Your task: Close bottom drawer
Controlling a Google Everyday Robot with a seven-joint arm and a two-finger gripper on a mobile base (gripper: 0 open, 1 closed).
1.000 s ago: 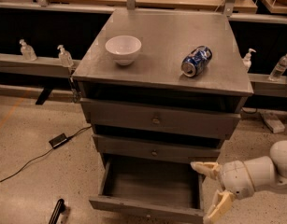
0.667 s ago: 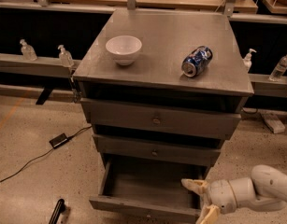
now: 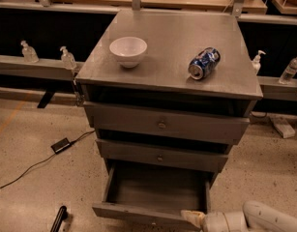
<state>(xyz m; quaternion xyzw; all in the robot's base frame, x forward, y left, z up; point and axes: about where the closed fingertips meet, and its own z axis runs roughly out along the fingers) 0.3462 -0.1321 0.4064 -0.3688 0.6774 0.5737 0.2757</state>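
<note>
Camera view has my white gripper [image 3: 193, 218] lower than a moment ago, now at the right end of the front of the plain grey bottom drawer [image 3: 133, 210] of the grey three-drawer cabinet [image 3: 167, 76]. My jaws are spread. That drawer stands pulled out from the cabinet's base, as before. On the cabinet's top, the white bowl [image 3: 128, 51] and the blue can [image 3: 204, 63] lying on its side have not moved.
</note>
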